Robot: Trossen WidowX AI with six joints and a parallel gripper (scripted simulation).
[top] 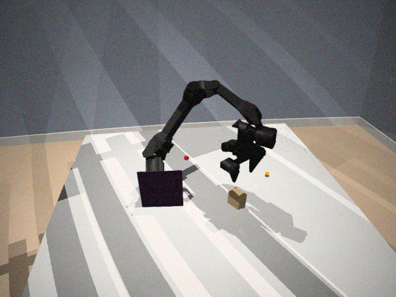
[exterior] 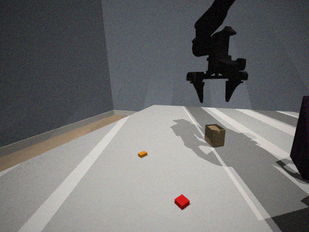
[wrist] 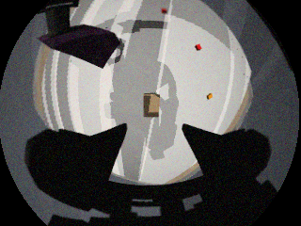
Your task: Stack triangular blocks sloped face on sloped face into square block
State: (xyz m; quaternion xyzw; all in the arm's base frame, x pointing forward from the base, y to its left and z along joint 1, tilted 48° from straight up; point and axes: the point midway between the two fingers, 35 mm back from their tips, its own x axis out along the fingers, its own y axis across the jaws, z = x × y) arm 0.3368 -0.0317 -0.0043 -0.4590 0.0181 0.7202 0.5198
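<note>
The two tan triangular blocks [top: 237, 198] [exterior: 215, 136] [wrist: 151, 104] stand together on the table as one compact, box-like shape. Its top looks roughly level, with a bright patch and shadow across it. The seam and the exact evenness of the ends are too small and dim to tell. My gripper [top: 242, 176] [exterior: 214, 101] [wrist: 156, 126] is wide open and empty. It hangs above the blocks with a clear gap, fingers pointing down, touching neither them nor the table.
A dark upright panel [top: 159, 188] [exterior: 301, 139] [wrist: 82, 44] stands by the arm's base. A small orange block [top: 266, 174] [exterior: 142, 154] [wrist: 210, 96] lies on the table. One small red block [exterior: 182, 201] [wrist: 198, 47] lies nearer than another red piece [top: 185, 157] [wrist: 164, 10].
</note>
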